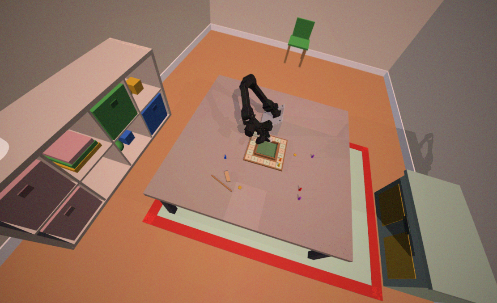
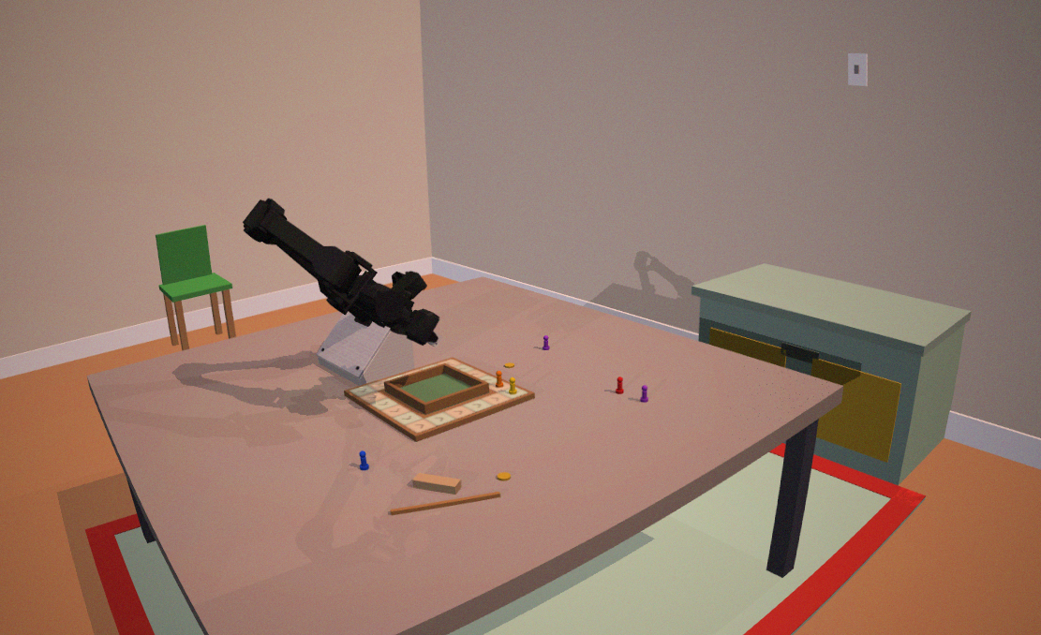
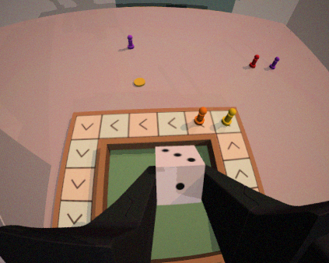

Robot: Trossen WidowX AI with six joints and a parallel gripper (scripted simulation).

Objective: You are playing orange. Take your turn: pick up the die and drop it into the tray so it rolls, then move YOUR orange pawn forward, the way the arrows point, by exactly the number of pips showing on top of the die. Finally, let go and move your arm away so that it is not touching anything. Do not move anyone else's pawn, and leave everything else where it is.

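Note:
My gripper (image 3: 176,171) (image 2: 432,340) is shut on the white die (image 3: 169,194) (image 1: 270,140), held above the tray. The face toward the wrist camera shows one pip, the face above it three. The tray (image 3: 101,177) (image 2: 457,399) has brown walls and a green floor, in the middle of the arrowed board (image 3: 75,194) (image 1: 248,157). The orange pawn (image 3: 200,117) (image 1: 280,159) (image 2: 498,379) stands upright beside the corner square in the wrist view's top row, where arrows point left. The yellow pawn (image 3: 228,118) (image 2: 512,386) stands on that corner square.
Beyond the board are purple pawns (image 3: 131,43) (image 3: 274,63), a red pawn (image 3: 254,61) and a yellow disc (image 3: 139,82). A blue pawn (image 2: 363,460), a wooden block (image 2: 437,483), a stick (image 2: 445,504) and another disc (image 2: 503,476) lie on the other side.

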